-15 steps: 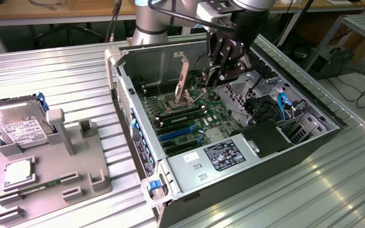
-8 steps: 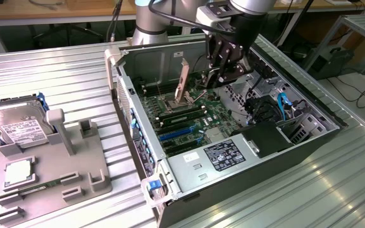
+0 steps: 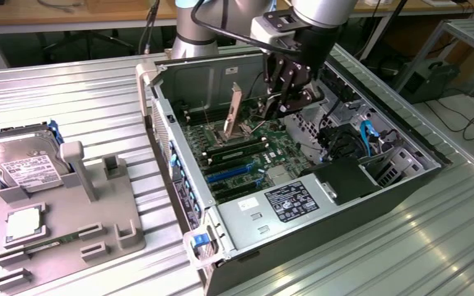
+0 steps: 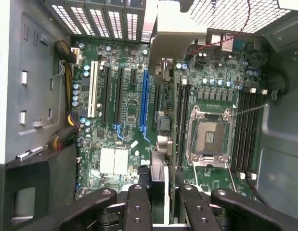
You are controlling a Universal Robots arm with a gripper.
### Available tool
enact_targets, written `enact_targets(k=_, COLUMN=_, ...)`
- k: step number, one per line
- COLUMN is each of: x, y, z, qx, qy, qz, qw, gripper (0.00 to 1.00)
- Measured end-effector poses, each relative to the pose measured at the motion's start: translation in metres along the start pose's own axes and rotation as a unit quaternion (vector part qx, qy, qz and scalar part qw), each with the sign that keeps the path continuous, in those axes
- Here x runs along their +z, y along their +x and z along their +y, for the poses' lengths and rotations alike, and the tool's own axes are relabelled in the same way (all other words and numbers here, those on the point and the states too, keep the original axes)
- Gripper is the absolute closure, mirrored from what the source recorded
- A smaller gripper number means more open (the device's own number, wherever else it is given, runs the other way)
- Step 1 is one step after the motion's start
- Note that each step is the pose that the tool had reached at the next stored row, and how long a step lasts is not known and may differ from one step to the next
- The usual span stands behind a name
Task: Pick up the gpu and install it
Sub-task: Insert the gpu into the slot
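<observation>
The gpu (image 3: 235,106) hangs upright inside the open computer case (image 3: 179,203), its pale metal bracket pointing up and down above the motherboard. My gripper (image 3: 284,106) reaches into the case from above and is shut on the card's edge. In the wrist view the gpu (image 4: 161,62) runs edge-on away from my gripper (image 4: 161,195), with its bracket near the vented rear wall. The card hovers between the blue expansion slot (image 4: 144,96) and the empty CPU socket (image 4: 210,134). I cannot tell whether its lower edge touches the board.
A power supply (image 3: 291,202) fills the case's near corner, and blue cables (image 3: 367,132) lie toward the exterior view's right. On the exterior view's left a grey fixture (image 3: 97,228) holds a hard drive (image 3: 23,166) and a RAM stick (image 3: 52,242).
</observation>
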State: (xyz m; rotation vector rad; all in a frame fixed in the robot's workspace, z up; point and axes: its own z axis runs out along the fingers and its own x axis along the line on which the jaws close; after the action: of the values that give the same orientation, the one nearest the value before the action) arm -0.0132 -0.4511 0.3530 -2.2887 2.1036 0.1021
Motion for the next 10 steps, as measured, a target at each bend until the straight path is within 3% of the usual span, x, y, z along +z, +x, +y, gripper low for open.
enact_targets(k=10, x=0.0139, y=0.001, z=0.0038, qx=0.0, qy=-0.0051, qz=-0.0004, qw=1.0, gripper=0.72)
